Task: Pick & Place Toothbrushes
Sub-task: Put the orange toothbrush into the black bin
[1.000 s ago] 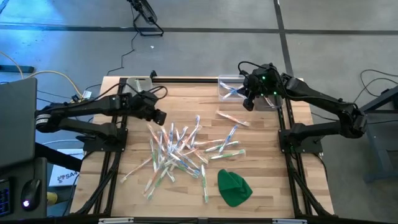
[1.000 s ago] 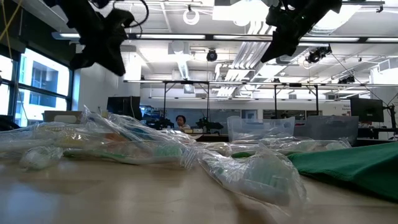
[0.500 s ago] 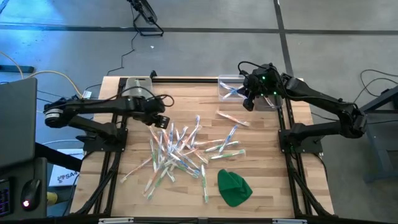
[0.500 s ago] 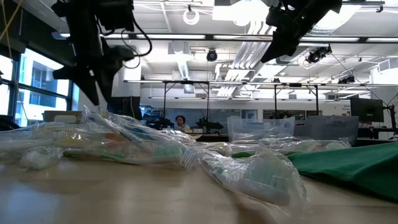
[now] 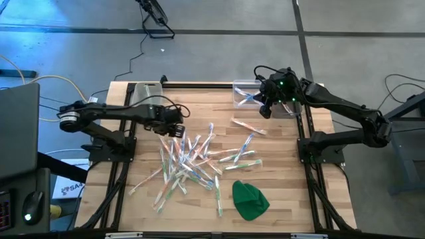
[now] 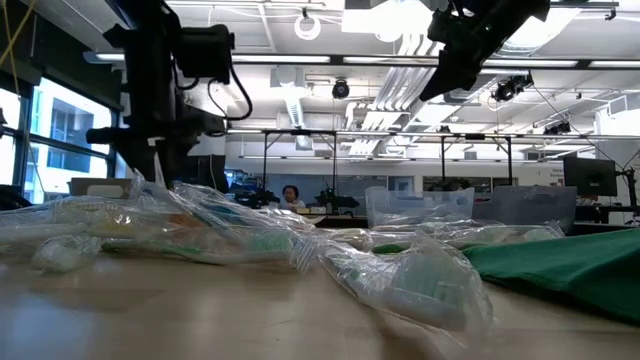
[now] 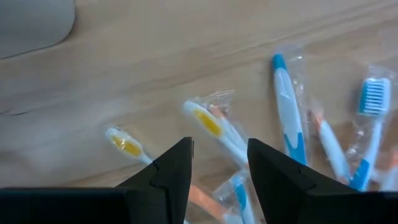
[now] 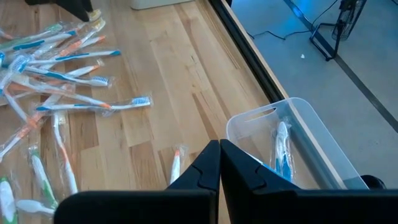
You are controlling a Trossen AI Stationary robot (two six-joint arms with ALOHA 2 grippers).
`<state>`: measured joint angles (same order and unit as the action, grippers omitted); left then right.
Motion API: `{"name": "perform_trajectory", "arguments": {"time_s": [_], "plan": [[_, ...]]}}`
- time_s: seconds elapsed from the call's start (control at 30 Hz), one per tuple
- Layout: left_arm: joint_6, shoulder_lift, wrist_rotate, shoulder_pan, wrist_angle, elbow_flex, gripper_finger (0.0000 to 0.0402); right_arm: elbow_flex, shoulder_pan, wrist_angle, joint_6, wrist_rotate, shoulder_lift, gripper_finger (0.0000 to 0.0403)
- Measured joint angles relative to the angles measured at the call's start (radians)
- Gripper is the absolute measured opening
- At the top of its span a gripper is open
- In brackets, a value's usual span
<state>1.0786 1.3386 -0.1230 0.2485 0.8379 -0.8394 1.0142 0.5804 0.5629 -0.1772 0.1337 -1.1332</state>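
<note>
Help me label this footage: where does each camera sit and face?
High: overhead, straight down on table, both arms.
Low: tabletop height, level across toothbrushes toward the room; arms overhead.
Left wrist: past the open left pincer at toothbrushes.
Right wrist: past the shut right pincer at a clear bin.
High and right wrist share that bin.

From overhead, one camera looks straight down on my whole wooden table (image 5: 279,199); a second sits at tabletop height, facing level across it into the room, pressed close to the wrapped toothbrushes (image 6: 200,235). My left wrist camera stares down at close range between my fingers (image 7: 171,177) at that same pile, while my right wrist camera looks from farther off across the boards, sharing the pile and the clear bin (image 8: 298,134) with the overhead view.
</note>
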Motion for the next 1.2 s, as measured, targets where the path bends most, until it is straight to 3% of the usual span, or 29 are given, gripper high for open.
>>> {"name": "perform_trajectory", "arguments": {"time_s": [0.43,0.93,1.2], "plan": [[0.026,0.102,-0.017,0.000,-0.049,0.000,0.0152,0.000,0.000,0.002,0.000,0.000,0.000,0.0003],[0.028,0.103,-0.019,0.000,-0.081,-0.004,0.0152,0.000,0.000,0.003,0.000,0.000,0.000,0.0003],[-0.069,0.103,-0.019,0.001,0.019,-0.110,0.0152,0.000,0.000,0.002,0.000,0.000,0.000,0.0003]]}}
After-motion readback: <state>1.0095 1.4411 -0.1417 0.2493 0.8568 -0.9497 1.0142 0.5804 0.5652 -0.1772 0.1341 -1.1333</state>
